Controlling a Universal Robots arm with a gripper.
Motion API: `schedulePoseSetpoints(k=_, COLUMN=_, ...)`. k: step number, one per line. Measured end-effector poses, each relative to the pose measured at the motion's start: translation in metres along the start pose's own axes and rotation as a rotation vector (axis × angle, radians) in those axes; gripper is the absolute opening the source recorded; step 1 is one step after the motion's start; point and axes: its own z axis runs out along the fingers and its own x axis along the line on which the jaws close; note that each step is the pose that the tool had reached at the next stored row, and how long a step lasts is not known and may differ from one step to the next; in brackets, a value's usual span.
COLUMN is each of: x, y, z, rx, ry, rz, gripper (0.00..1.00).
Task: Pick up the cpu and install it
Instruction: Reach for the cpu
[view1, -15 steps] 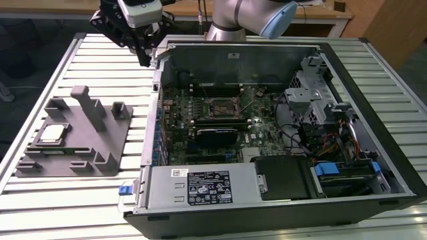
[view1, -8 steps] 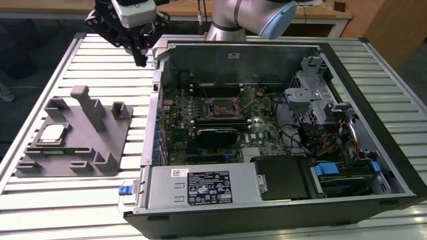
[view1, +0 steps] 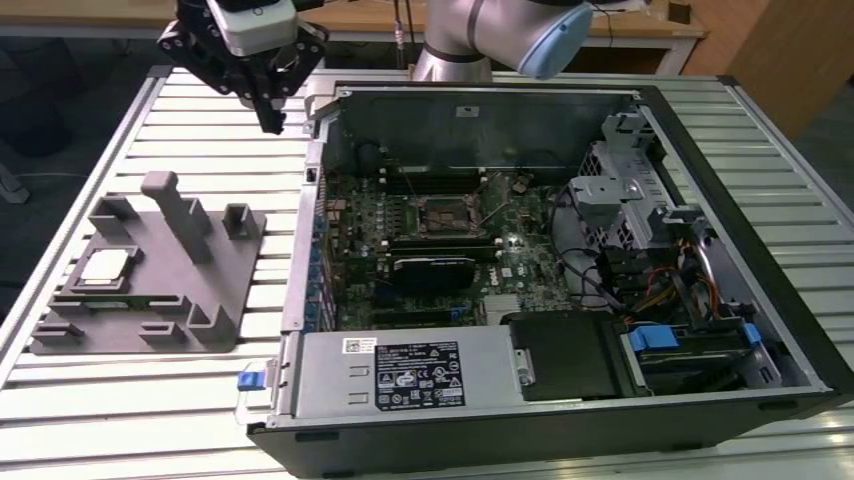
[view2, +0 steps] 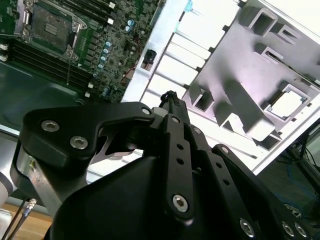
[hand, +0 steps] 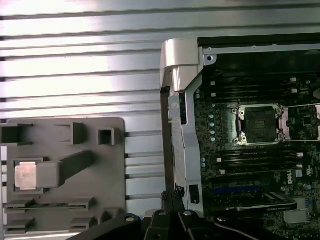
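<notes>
The job has hardly begun. The cpu (view1: 107, 265) lies flat in its little square spot on the grey tray (view1: 160, 330), at the exterior view's left, about halfway down the frame. Its shiny top faces up. Nothing is touching it. You can also see it in the first wrist view (hand: 25, 175) and in the second wrist view (view2: 287, 102), sitting in the same spot on the tray.

The gripper (view1: 276, 125) hangs in the air at the upper left of the exterior view. It is above the table, near the back corner of the computer case (view1: 534, 430), and well apart from the cpu. Its two fingers are pressed together, and there is nothing between them. Both wrist views show the same thing: black fingertips (hand: 172, 192) closed up tight and empty.

The socket (view1: 441, 212) sits in the middle of the green board inside the open case. It looks empty, so I think no chip has gone in yet. Picking up the cpu and putting it in are both not yet done.

The table (view1: 200, 400) is made of long silver metal slats with thin gaps between them. The tray and the case both rest on it, side by side. Behind the table, along the top of the exterior view, there is a wooden bench and a dark floor.
</notes>
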Motion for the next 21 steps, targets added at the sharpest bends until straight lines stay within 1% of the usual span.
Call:
schedulePoseSetpoints(k=10, x=0.0131, y=-0.0010, z=-0.0001, rx=0.0000, ry=-0.0001, rz=0.000, gripper=0.11)
schedulePoseSetpoints(k=21, x=0.0290, y=-0.0022, z=0.0002, rx=0.0000, ry=0.0000, rz=0.000, gripper=0.11)
